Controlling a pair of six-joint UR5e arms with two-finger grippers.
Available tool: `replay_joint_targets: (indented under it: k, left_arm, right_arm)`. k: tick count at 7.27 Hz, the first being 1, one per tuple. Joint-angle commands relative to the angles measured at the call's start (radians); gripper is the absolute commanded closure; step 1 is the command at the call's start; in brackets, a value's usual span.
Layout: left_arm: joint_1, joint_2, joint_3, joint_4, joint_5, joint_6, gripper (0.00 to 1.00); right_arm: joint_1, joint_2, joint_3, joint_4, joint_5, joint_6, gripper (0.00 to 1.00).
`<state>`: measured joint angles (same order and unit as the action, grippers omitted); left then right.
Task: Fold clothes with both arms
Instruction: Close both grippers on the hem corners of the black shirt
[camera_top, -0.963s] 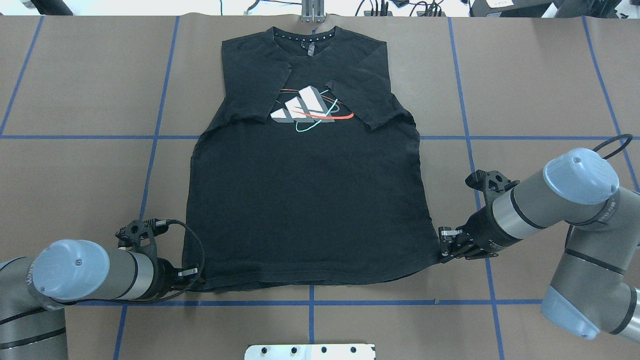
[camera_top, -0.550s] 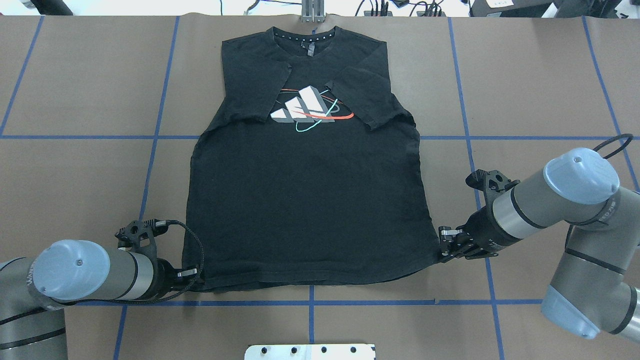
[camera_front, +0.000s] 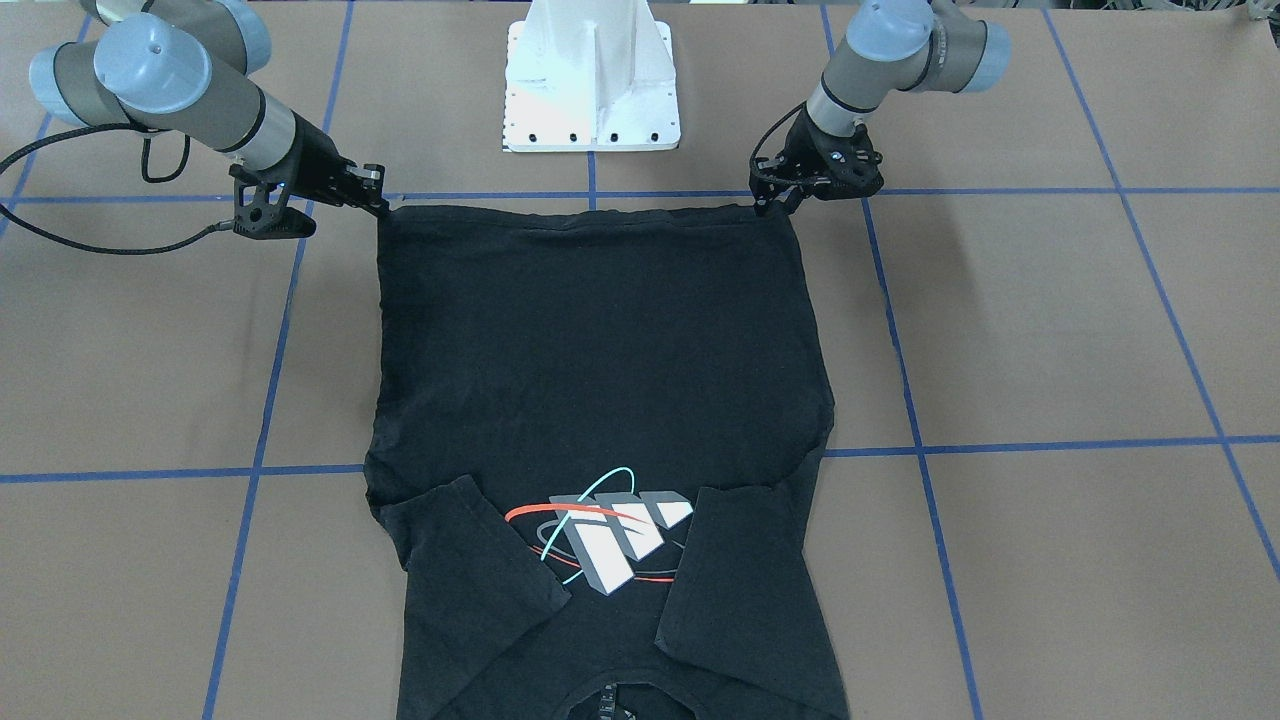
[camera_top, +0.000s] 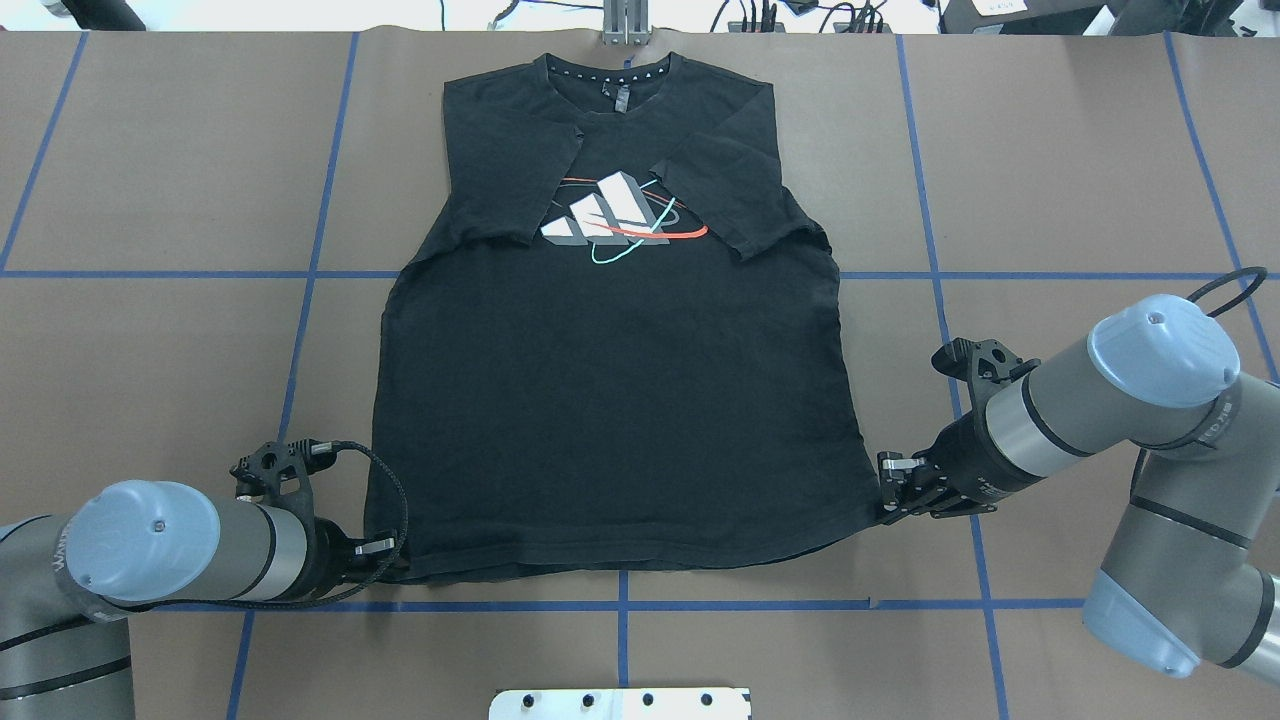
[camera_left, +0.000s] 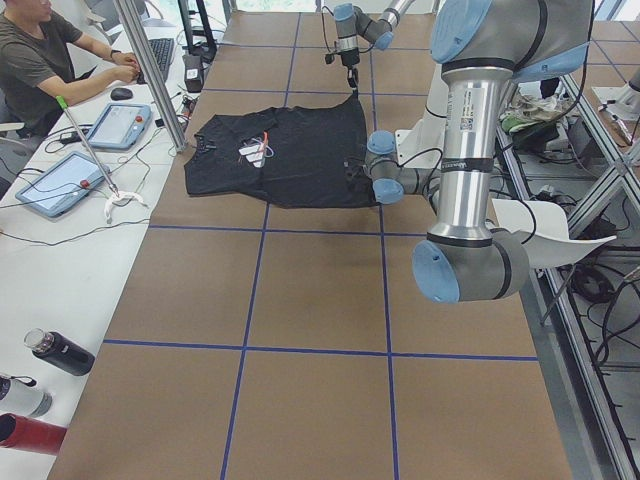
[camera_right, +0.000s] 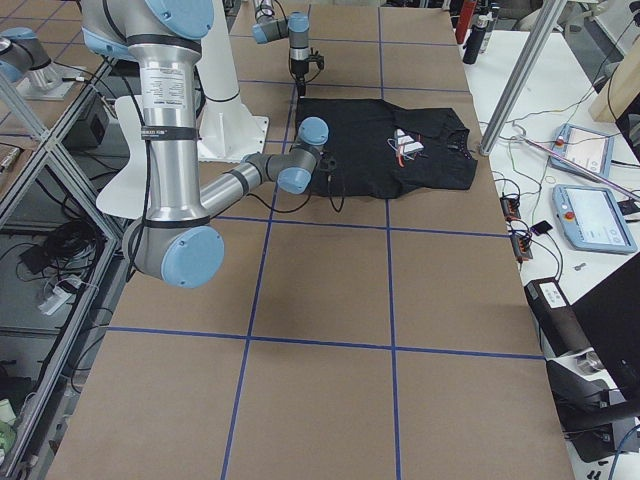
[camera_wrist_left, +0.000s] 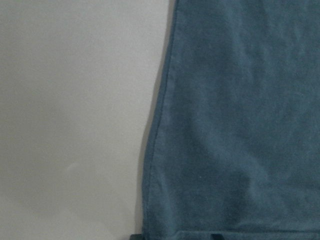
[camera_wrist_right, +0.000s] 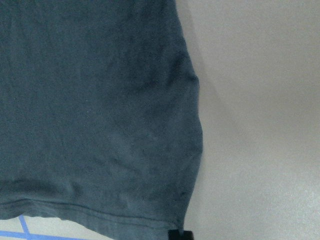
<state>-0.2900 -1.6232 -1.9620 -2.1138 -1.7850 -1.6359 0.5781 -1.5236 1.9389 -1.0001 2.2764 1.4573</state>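
The black T-shirt lies flat on the brown table, logo up, collar at the far edge and both sleeves folded in over the chest. It also shows in the front view. My left gripper is part open at the near left hem corner, which shows in the left wrist view. My right gripper is shut on the near right hem corner, which shows in the right wrist view. In the front view the left gripper is on the right and the right gripper on the left.
The white base pedestal stands just behind the hem. Blue tape lines grid the brown table. A metal post stands at the far edge by the collar. An operator sits at a side desk with tablets.
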Motion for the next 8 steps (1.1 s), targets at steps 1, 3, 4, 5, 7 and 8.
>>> replay_joint_targets:
  k: [1, 3, 4, 5, 7, 8]
  left_arm:
    - [0.0, 0.0, 0.0, 0.0, -0.001, -0.001, 0.44]
    - [0.0, 0.0, -0.002, 0.0, -0.001, -0.001, 0.44]
    - [0.0, 0.0, -0.002, 0.0, -0.001, -0.001, 0.44]
    - [0.0, 0.002, 0.0, 0.0, -0.001, -0.001, 0.44]
    - [0.0, 0.002, 0.0, 0.002, -0.002, -0.001, 0.51]
    - [0.0, 0.002, 0.0, 0.003, -0.002, -0.001, 0.56]
  right_arm:
    - [-0.001, -0.001, 0.0, 0.0, 0.0, 0.0, 1.0]
    - [0.0, -0.001, 0.002, 0.0, 0.0, 0.0, 1.0]
    - [0.0, -0.001, 0.002, 0.0, 0.0, 0.0, 1.0]
    - [0.0, -0.001, 0.002, 0.0, 0.0, 0.0, 1.0]
    - [0.0, -0.001, 0.002, 0.0, 0.0, 0.0, 1.0]
    - [0.0, -0.001, 0.003, 0.0, 0.002, 0.0, 1.0]
